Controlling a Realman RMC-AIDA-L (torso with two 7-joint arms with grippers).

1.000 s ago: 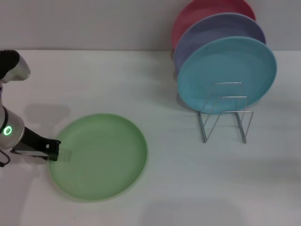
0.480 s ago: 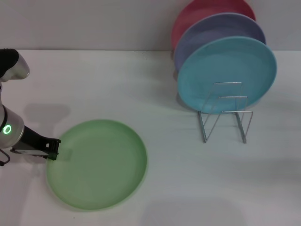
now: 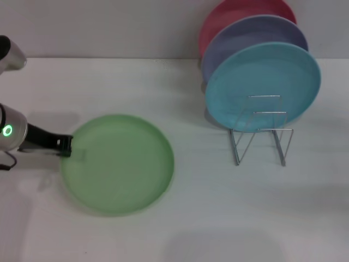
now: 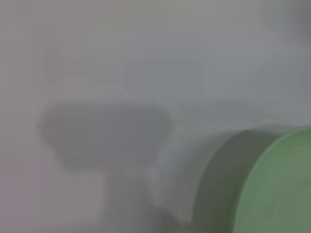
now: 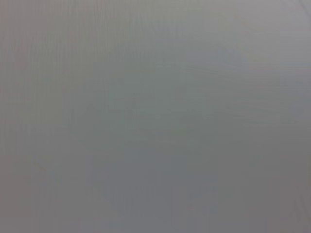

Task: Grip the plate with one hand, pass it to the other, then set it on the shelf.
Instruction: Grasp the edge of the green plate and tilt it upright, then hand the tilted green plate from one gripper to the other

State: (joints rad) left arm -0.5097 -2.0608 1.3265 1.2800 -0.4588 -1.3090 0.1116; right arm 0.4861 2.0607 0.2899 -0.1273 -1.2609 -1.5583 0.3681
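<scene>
Spanning the scene is a white table (image 3: 191, 218). Clamped on the rim of the light-green plate (image 3: 117, 164), the left gripper (image 3: 70, 148) reaches in from the robot's left; the plate extends away from its fingertips toward the shelf (image 3: 260, 134), well apart. That wire shelf holds a turquoise plate (image 3: 263, 84), a lavender plate (image 3: 248, 35) and a red plate (image 3: 229, 13). No right gripper shows.

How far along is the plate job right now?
Done: the left claw has gripped the green plate at its left rim. In hand: the plate looks lifted off the table. Left: the pass to the right claw, not in view, then a place in the wire shelf before the turquoise plate.
</scene>
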